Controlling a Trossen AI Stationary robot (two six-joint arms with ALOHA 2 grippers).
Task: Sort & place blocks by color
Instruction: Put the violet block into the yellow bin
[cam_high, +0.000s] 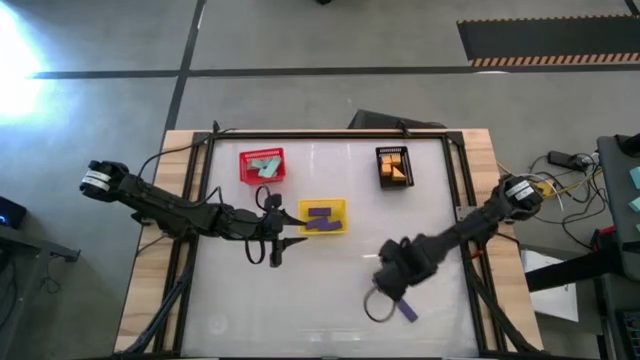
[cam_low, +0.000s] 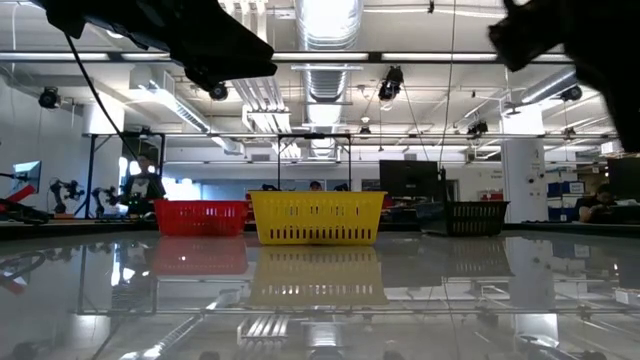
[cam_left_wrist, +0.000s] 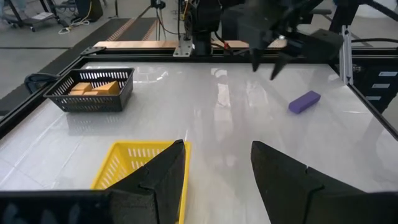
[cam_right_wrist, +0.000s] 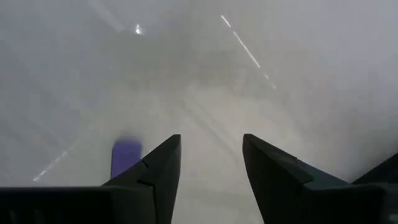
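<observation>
One purple block (cam_high: 407, 311) lies flat on the white table near its front edge; it also shows in the left wrist view (cam_left_wrist: 304, 102) and blurred in the right wrist view (cam_right_wrist: 126, 155). My right gripper (cam_right_wrist: 211, 140) hangs above the table, pointing down and open, with the block just beside one finger and nothing between the fingers. My left gripper (cam_left_wrist: 217, 149) stands open and empty over the near left corner of the yellow basket (cam_high: 322, 216). Purple blocks lie in the yellow basket, teal ones in the red basket (cam_high: 262, 166) and orange ones in the black basket (cam_high: 394, 166).
The red and black baskets stand at the far side of the table, with the yellow one between them but nearer, all seen side by side in the low view: red basket (cam_low: 200, 216), yellow basket (cam_low: 317, 217), black basket (cam_low: 463, 216). A dark frame (cam_high: 455, 190) runs round the table. Bare white surface lies around the purple block.
</observation>
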